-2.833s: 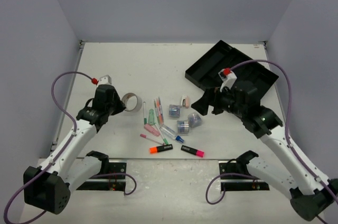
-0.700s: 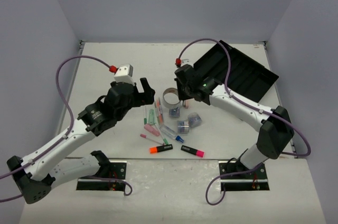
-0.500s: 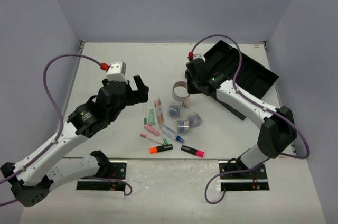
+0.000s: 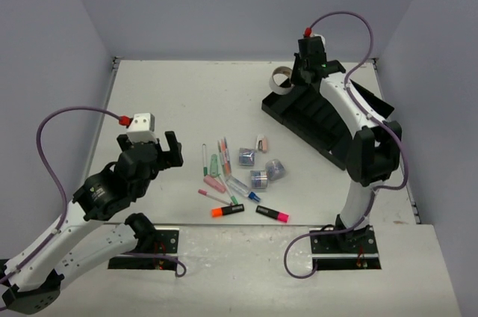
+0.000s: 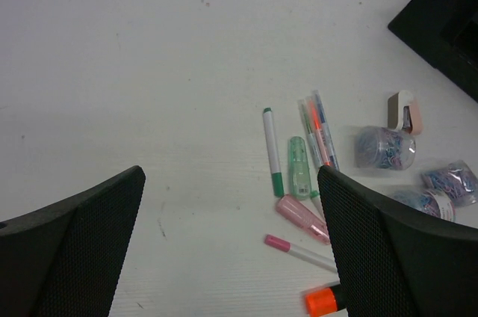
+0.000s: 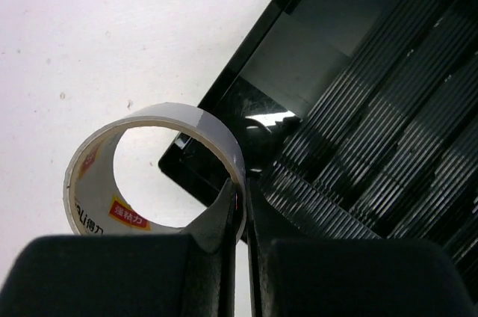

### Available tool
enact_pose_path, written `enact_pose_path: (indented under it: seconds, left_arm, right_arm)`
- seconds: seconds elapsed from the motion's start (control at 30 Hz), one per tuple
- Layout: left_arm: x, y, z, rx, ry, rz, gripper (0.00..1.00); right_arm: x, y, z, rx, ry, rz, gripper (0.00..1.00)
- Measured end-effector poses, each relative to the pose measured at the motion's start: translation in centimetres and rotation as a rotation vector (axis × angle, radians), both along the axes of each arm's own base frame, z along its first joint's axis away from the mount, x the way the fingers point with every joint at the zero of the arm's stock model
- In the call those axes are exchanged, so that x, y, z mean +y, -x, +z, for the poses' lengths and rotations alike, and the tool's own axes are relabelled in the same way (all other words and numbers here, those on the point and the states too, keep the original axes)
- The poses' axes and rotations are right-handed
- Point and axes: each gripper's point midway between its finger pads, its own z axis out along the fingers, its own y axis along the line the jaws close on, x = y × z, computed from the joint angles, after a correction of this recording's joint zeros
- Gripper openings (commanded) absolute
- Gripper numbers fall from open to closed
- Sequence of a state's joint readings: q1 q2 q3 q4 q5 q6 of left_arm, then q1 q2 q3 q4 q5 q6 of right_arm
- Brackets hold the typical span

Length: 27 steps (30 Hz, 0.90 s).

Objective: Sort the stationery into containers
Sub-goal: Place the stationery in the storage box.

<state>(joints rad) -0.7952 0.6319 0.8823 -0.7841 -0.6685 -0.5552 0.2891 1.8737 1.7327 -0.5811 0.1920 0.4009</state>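
since half a second ago the right gripper (image 4: 293, 81) has carried the grey tape ring (image 4: 281, 80) away from the middle of the table to the far left corner of the black tray (image 4: 299, 119), arm stretched well out. the left gripper (image 4: 169, 151) has drawn back toward its base and off the pile. judgement: the tape is the item in hand, transport nearly done, release into a compartment not yet done; everything else is unsorted on the table. right wrist view: the fingers are closed narrow on the ring's wall (image 6: 187, 119), one inside the loop and one outside, and the ring hangs partly over the white table and partly over the tray's corner (image 6: 358, 108). so it sits at the edge and probably needs to go further in before letting go. the top view cannot show that grip, nor the ribbed compartment floors. left wrist view: left gripper (image 5: 230, 175) fingers spread wide, holding nothing, above the green pen (image 5: 272, 152), the other pens beside it, the shiny cubes (image 5: 385, 146) and the pink eraser (image 5: 405, 111), all apart from the tray. an orange highlighter end (image 5: 323, 302) shows at the bottom edge.
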Motion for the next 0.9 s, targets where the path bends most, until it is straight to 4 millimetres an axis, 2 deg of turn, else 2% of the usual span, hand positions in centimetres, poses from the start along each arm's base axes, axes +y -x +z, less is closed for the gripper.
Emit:
enact_pose_path:
  seconds: [0.33, 0.47, 0.9]
  left_arm:
    - [-0.1, -0.2, -0.3, 0.001, -0.005, 0.005, 1.0]
    - [-0.2, -0.3, -0.8, 0.016, -0.02, 0.004, 1.0]
    - [-0.5, -0.4, -1.0, 0.021, -0.023, -0.004, 1.0]
  right_arm:
    - [-0.3, -5.5, -5.7, 0.092, 0.073, 0.015, 0.0]
    - [-1.4, -5.3, -7.1, 0.136, 0.089, 0.007, 0.0]
    - [-3.9, -4.5, -8.8, 0.194, 0.105, -0.016, 0.0]
